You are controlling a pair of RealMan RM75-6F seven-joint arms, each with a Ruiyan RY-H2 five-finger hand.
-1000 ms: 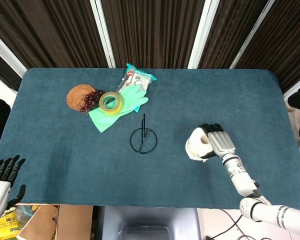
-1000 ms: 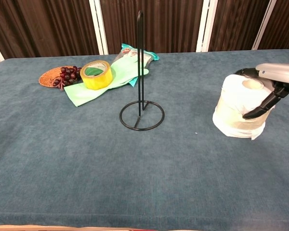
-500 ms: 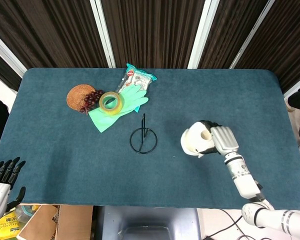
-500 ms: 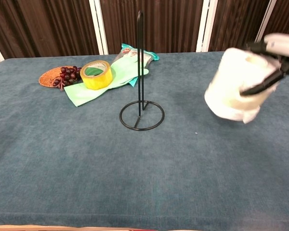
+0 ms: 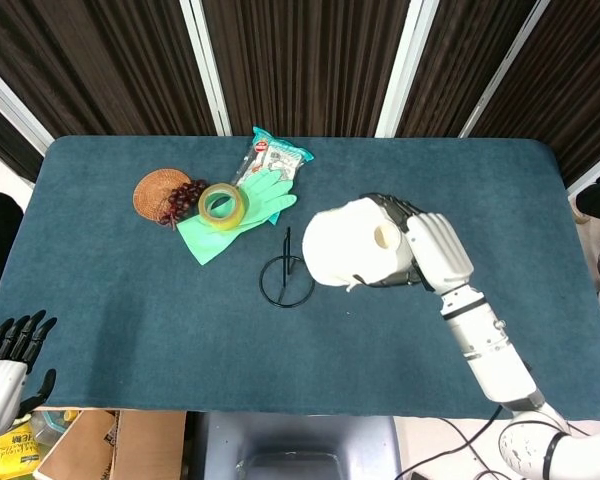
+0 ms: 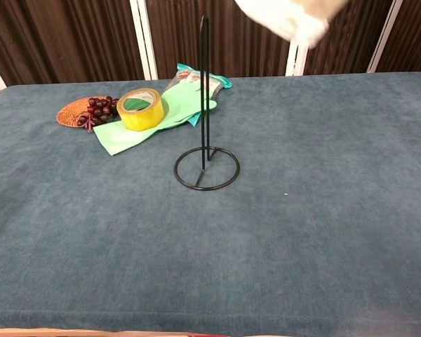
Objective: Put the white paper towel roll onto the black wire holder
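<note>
The right hand (image 5: 435, 250) is clamped around the paper towel roll (image 5: 355, 243), carrying it high so its core can clear the upright of the wire holder (image 5: 286, 270) just to the hand's left, while the idle left hand (image 5: 5, 365) rests with fingers spread.

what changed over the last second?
The right robot hand lifted the white paper towel roll off the table and carried it up and toward the black wire holder; in the chest view only its bottom edge shows at the top of the picture. It is not on the holder yet. The left robot hand, the holder, tape and gloves stayed put.
</note>
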